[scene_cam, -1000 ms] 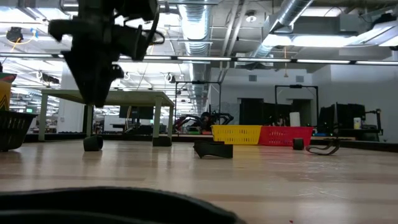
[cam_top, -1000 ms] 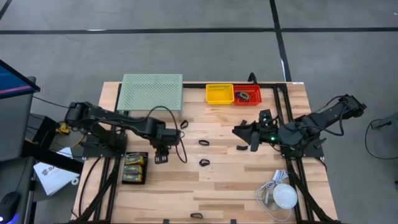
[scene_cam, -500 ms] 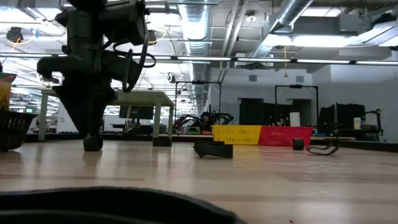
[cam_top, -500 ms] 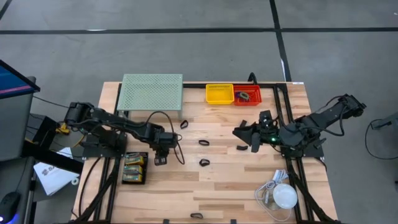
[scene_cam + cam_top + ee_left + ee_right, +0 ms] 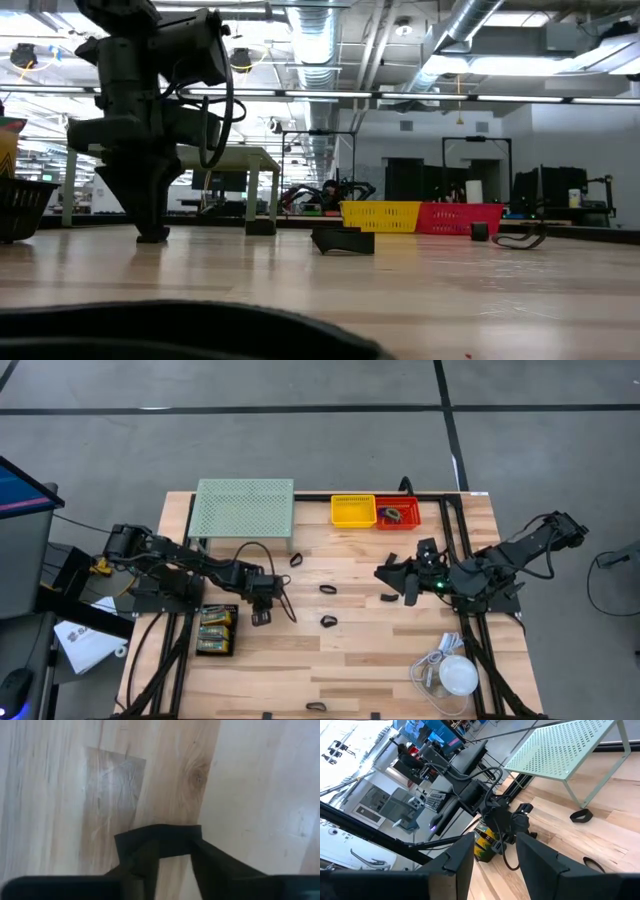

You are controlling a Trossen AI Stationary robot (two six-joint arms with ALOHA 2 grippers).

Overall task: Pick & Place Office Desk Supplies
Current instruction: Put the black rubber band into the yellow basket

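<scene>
Lying between the left pincer fingers — apparently touching — a black clip.

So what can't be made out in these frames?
- Left end effector, high view: the clip under it is hidden by the wrist.
- Left wrist view: black clip is partly covered by the fingers; grip unclear.
- Red bin, high view: contents too small.
- Low view: dark blur along the bottom edge.
</scene>
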